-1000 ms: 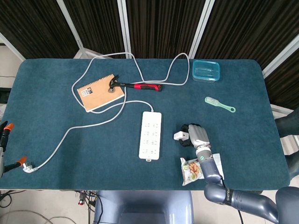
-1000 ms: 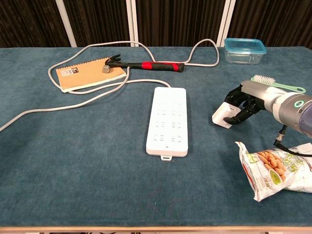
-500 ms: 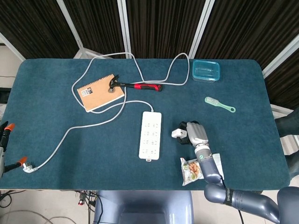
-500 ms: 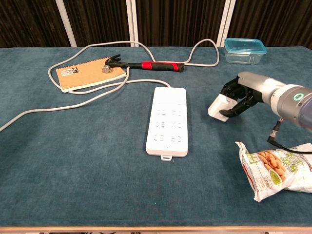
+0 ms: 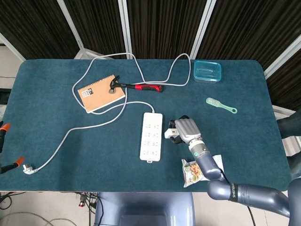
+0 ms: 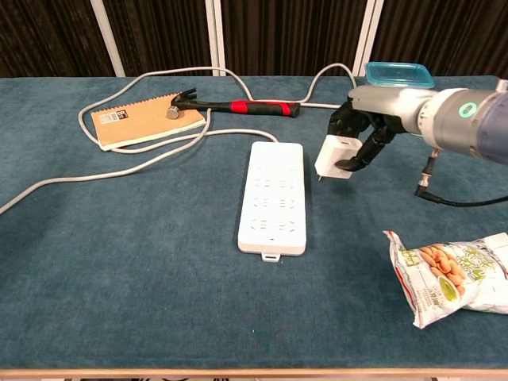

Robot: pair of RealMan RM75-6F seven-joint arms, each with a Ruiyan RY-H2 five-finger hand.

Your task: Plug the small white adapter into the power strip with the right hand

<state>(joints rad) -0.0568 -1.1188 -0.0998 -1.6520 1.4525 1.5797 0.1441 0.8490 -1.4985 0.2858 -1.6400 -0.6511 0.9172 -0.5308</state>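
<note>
Lifted and carried leftward since a second ago, small white adapter (image 6: 336, 156) now hanging right of centre frame, just beside power strip (image 6: 273, 197). Gripping it by the side faces, right hand (image 6: 359, 136). Probably light, rigid, smooth-sided; needing prongs left clear. Left hand partly seen.

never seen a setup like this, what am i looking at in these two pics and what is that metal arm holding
It is a two-armed robot at a table, steered remotely by a person. One picture looks down from its head, the other forward from its chest. Its left hand shows only partly; its right hand holds a small white adapter off the cloth beside a white power strip, not yet plugged in. Also on the table: a notebook, a hammer, a blue-lidded container, a green brush and a snack bag.
</note>
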